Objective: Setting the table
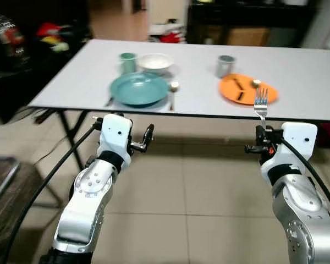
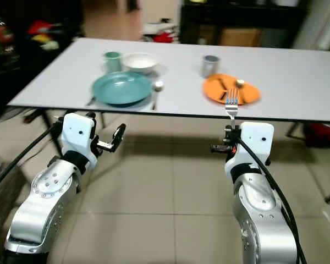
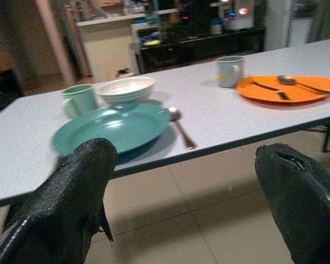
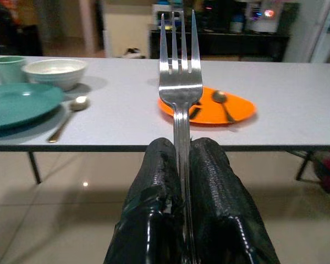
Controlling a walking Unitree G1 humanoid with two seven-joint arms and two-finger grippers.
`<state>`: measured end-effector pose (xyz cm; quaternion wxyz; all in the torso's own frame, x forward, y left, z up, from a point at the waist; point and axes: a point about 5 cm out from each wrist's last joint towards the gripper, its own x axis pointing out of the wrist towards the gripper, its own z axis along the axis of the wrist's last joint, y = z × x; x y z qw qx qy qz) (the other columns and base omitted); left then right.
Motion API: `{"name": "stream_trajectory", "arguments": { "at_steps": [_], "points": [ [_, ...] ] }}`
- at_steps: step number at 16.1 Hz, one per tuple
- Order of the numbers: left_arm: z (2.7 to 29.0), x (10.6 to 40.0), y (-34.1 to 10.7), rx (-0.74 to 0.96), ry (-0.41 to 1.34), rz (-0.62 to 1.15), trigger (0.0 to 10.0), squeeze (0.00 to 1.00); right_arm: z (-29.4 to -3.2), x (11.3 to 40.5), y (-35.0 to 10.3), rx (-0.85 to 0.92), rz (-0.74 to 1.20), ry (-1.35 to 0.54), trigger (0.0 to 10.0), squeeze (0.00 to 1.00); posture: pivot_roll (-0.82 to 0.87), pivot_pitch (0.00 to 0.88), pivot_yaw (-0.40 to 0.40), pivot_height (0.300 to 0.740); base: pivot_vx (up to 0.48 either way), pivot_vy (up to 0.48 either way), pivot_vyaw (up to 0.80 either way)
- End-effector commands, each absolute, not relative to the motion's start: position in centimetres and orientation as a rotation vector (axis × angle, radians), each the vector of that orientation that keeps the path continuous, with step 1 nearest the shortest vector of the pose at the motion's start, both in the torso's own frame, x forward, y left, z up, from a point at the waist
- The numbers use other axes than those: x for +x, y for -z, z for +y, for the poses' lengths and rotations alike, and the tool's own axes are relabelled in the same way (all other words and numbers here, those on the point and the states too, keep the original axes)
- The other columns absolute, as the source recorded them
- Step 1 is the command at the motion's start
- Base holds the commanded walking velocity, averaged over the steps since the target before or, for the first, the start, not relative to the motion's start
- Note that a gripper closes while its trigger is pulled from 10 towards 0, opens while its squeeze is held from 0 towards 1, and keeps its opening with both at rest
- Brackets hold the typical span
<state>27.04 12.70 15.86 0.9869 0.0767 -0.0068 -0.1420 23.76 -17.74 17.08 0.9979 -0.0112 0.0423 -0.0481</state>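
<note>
before the table (image 1: 297, 66), right fingers (image 4: 214, 181) clamping upright fork (image 4: 180, 82), left fingers (image 3: 80, 181) spread, empty

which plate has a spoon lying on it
The orange plate: a spoon lies on it. The teal plate has its spoon beside it on the table.

- Beige tiled floor (image 1: 198, 192) under me, glossy w/ faint reflections.
- Dark cabinet (image 1: 247, 22) at far wall, straight ahead.
- Red & white clutter (image 1: 170, 33) on the floor just left of that cabinet; too blurry to ID.
- Red/yellow stuff (image 1: 49, 33) on dark furniture, far left.
- Dark chair (image 1: 5, 187) w/ metal frame, near my left side.
- Red obj (image 2: 319, 135) low on my right, partly cut off.
</note>
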Motion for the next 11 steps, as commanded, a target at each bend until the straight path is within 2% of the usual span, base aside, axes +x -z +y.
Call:
{"name": "stream_trajectory", "arguments": {
  "at_steps": [1, 11],
  "points": [
    [12.56, 27.17, -16.27, 0.167, 0.297, -0.024, 10.0, 0.0, -17.82, 23.97, -16.94, 0.0, 0.09, 0.097, 10.0, 0.0, -0.01, 0.0, -0.009, 0.74, 0.285, 0.0, 0.0],
    [12.62, 27.23, -16.44, 0.151, 0.295, -0.033, 10.0, 0.0, -17.47, 24.0, -16.67, 0.008, 0.115, 0.072, 10.0, 0.0, -0.01, 0.0, -0.017, 0.74, 0.346, 0.0, 0.0]
  ]
}}
